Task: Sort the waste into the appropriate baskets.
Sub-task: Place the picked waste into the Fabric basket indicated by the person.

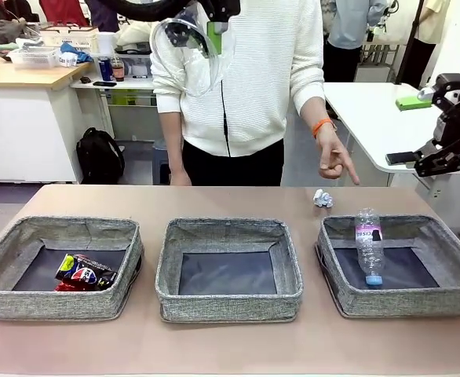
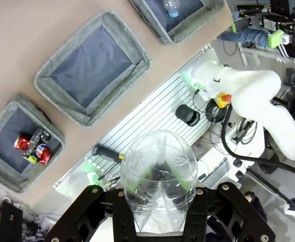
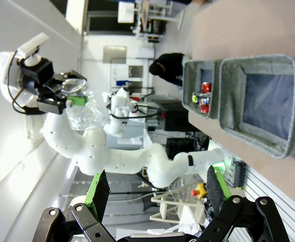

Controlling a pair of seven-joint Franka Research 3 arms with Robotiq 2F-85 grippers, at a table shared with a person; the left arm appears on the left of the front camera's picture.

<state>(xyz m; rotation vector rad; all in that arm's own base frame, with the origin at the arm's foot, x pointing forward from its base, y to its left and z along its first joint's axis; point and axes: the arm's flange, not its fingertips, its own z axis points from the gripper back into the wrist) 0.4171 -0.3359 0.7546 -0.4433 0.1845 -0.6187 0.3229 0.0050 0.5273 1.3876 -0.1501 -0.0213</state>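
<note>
My left gripper (image 1: pixel 208 35) hangs high over the table's near side, shut on a clear plastic cup (image 1: pixel 181 53). In the left wrist view the cup (image 2: pixel 158 169) sits squeezed between the gripper's (image 2: pixel 158 204) fingers. Three grey baskets stand in a row. The left basket (image 1: pixel 26 298) holds crushed red and dark-blue cans (image 1: pixel 83 272). The middle basket (image 1: pixel 228 302) is bare. A clear bottle (image 1: pixel 368 245) with a blue cap lies in the right basket (image 1: pixel 458 290). A white paper wad (image 1: pixel 323 198) lies on the table behind it. My right gripper (image 1: pixel 434 157) hovers off the table's right side, open (image 3: pixel 156 194).
A person in a white sweater stands at the far side; one hand (image 1: pixel 334 161) points down toward the right basket. A white side table (image 1: pixel 371 118) stands behind at right. Bare tabletop (image 1: pixel 230 345) runs along the front of the baskets.
</note>
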